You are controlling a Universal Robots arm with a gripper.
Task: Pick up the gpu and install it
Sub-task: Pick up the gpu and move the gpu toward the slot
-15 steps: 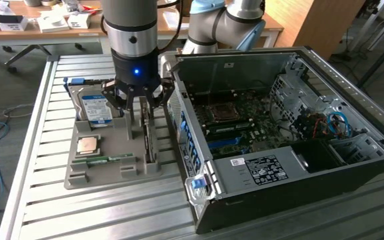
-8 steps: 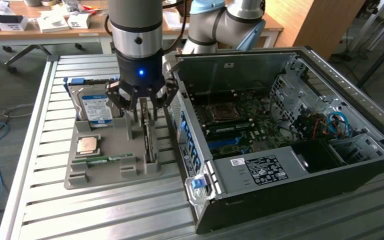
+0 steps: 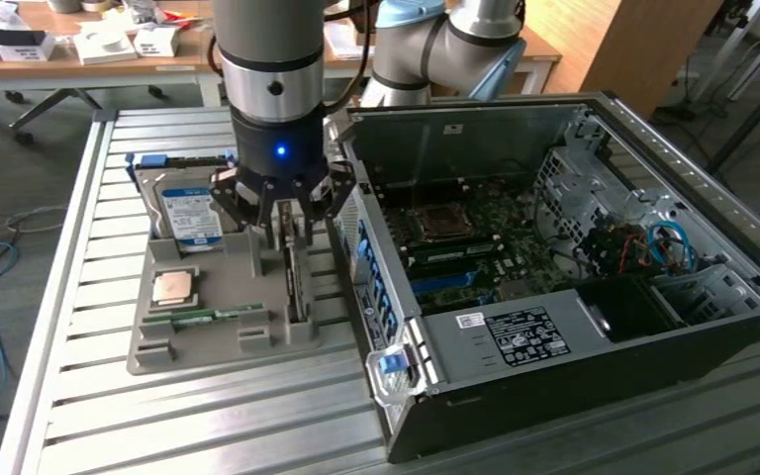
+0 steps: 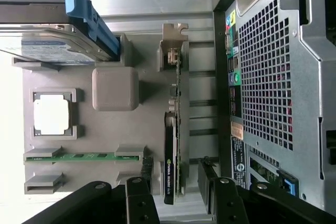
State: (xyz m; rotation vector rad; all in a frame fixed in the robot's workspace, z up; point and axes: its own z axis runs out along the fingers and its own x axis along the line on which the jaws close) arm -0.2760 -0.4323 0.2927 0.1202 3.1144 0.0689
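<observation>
The gpu [image 4: 172,153] is a thin dark card standing on edge in a slot along the side of the grey parts tray [image 4: 105,132] that lies nearest the computer case. In the exterior view the gpu [image 3: 296,287] runs toward the camera from under my gripper [image 3: 290,226]. My gripper [image 4: 176,190] is open and hangs over one end of the card. One dark finger [image 4: 140,195] stands on each side of it, with a gap between each finger and the card. Nothing is held.
The tray [image 3: 229,262] also holds a silver hard drive [image 3: 190,213] with a blue bracket, a square processor chip [image 3: 175,287] and a green memory stick [image 3: 209,317]. The open computer case [image 3: 525,341] stands close beside the tray, its motherboard [image 3: 466,237] exposed. All rest on a slatted metal table [image 3: 195,416].
</observation>
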